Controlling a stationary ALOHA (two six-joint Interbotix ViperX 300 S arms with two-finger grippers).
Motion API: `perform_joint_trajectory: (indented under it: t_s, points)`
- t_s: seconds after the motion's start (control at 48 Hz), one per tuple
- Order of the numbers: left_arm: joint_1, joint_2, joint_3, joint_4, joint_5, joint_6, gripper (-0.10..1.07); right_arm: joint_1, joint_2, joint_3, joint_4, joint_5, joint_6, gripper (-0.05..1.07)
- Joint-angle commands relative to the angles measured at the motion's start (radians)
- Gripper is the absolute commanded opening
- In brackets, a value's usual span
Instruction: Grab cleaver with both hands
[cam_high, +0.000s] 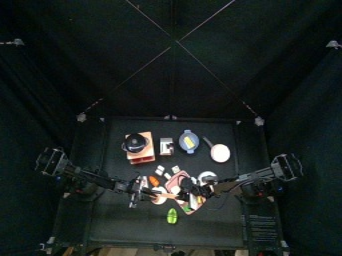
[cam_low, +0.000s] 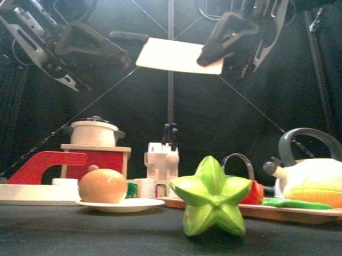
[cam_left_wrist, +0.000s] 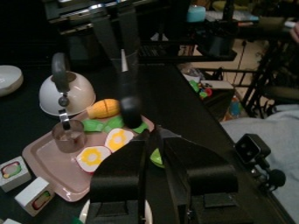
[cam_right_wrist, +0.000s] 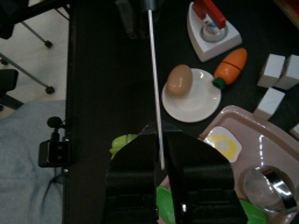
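While the right gripper (cam_low: 221, 50) clamps its fingers on the raised cleaver (cam_low: 174, 54), a stiff, thin, likely light blade, the left gripper's (cam_low: 94, 45) parted fingers should take its free end.

Overhead, table-level front, two wrist cameras

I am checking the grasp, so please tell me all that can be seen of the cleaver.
The cleaver has a broad, pale, rectangular blade that looks like light metal or plastic. It is lifted high above the table, held roughly level with its flat face tilted toward the front camera. The right gripper is clamped on its right end, on the blade itself, and the dark handle points toward the left gripper. In the right wrist view it appears edge-on as a thin bright line.
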Motion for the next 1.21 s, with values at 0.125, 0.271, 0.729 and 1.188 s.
perform_joint_trajectory:
  t_s: [0.125, 0.271, 0.729, 1.188]
  points:
    - [-0.04, -0.037, 0.025, -0.11, -0.006, 0.02, 0.87, 0.048, -0.021, 0.003, 0.028, 0.005, 0.0, 0.35]
    - [-0.044, -0.049, 0.005, -0.13, -0.002, 0.023, 0.92, 0.067, -0.014, 0.009, 0.048, 0.012, 0.0, 0.35]
    - [-0.037, -0.008, -0.155, -0.109, 0.21, 0.028, 0.92, 0.077, 0.006, 0.011, 0.054, 0.025, 0.0, 0.35]
    - [-0.02, 0.049, -0.166, -0.1, 0.21, 0.026, 0.87, 0.08, 0.026, 0.006, 0.054, 0.025, 0.0, 0.35]
